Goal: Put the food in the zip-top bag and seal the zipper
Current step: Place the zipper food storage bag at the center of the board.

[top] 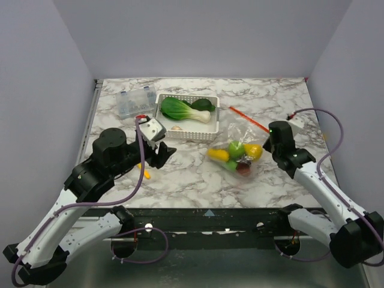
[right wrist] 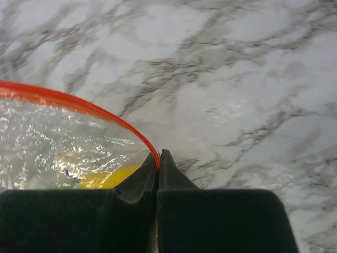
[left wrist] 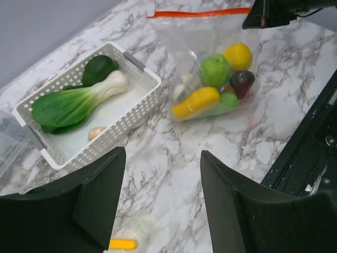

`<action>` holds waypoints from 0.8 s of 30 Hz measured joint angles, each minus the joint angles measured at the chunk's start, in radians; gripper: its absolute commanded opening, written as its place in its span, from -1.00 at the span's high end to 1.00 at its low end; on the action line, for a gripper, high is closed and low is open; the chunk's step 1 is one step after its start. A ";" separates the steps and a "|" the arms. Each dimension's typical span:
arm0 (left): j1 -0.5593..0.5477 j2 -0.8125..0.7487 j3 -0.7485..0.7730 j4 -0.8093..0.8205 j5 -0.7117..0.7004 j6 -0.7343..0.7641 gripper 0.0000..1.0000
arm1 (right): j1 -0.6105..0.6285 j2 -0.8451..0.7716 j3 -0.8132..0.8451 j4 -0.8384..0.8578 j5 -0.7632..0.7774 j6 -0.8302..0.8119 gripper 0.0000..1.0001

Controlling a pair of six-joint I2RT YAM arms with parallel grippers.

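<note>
On the marble counter (top: 180, 177) the clear bag (left wrist: 179, 37) lies with toy foods (left wrist: 214, 71) inside, the right gripper (right wrist: 158, 156) pinches its red zipper (right wrist: 79, 102), the left gripper (left wrist: 163, 155) hangs spread, so closing looks unfinished, and greens (top: 179, 108) sit in the basket (top: 187, 135).

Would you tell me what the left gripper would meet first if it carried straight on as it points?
Probably the bare table between the white basket and the zip-top bag, though depth is unclear.
</note>
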 measured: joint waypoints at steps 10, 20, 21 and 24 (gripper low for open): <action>0.000 -0.099 0.035 0.002 -0.059 -0.037 -0.28 | -0.381 0.023 -0.168 0.006 -0.156 0.066 0.74; 0.000 -0.183 0.066 -0.021 -0.110 -0.053 -0.34 | -0.382 -0.060 -0.194 -0.008 -0.164 0.121 -0.14; 0.000 -0.196 0.070 -0.020 -0.121 -0.054 -0.35 | -0.382 -0.066 -0.182 -0.024 -0.164 0.119 -0.20; 0.000 -0.227 0.079 -0.020 -0.153 -0.059 -0.39 | -0.382 -0.070 -0.108 -0.091 -0.164 0.102 -0.39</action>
